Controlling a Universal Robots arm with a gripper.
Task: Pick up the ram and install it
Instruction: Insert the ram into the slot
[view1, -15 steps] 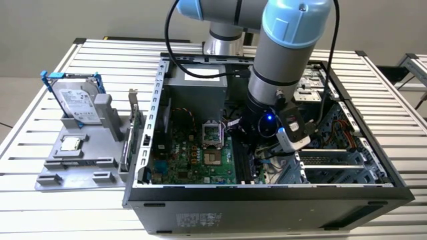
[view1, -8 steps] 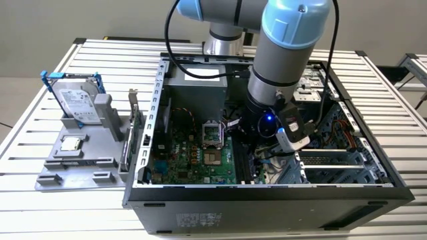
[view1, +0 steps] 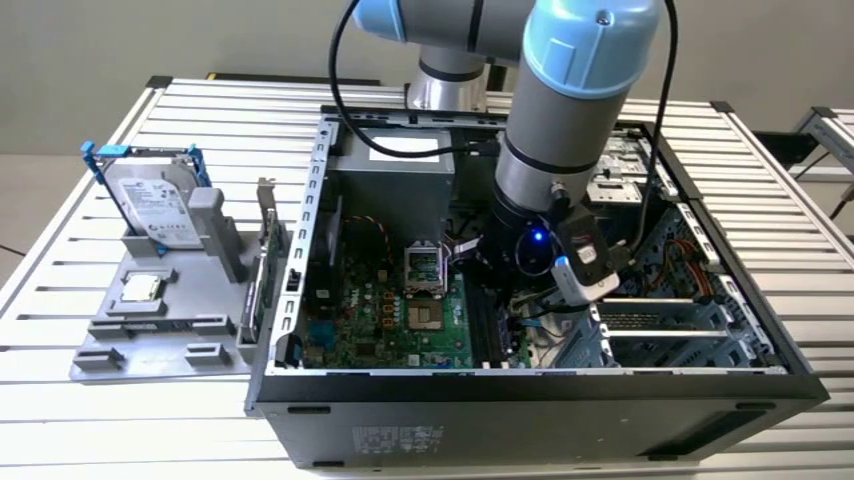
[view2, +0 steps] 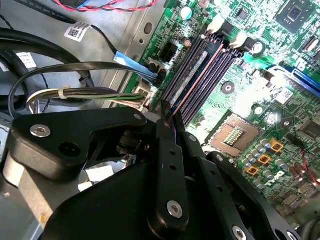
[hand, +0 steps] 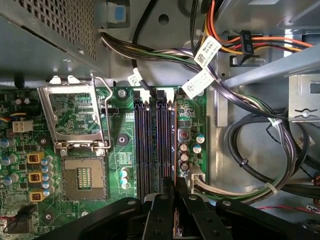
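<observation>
Inside the open black desktop computer case (view1: 534, 385) lying on the slatted metal table (view1: 120, 400), the grey-and-blue robot arm (view1: 574, 100) is reaching down over the green motherboard (view1: 387, 320), and its black two-finger gripper (view2: 167, 120) is sitting low about midway along the row of long black memory slots (hand: 155, 140). In both wrist views the fingers are standing close together, pinched on the thin bluish-green ram stick (view2: 192, 75), which is standing on edge in one of the slots, the one nearest the bundle of cables at the case side (hand: 250, 170), running lengthwise past the fingertips toward the white latches at the far end (hand: 150, 95). The open silver processor socket with its raised metal frame (hand: 85, 175) is lying just beside the slots. On the exterior view's left, well apart from the case, a grey parts holder (view1: 160, 330) is carrying the silver hard drive with blue brackets (view1: 154, 205) and a small square silver processor chip (view1: 143, 287).
</observation>
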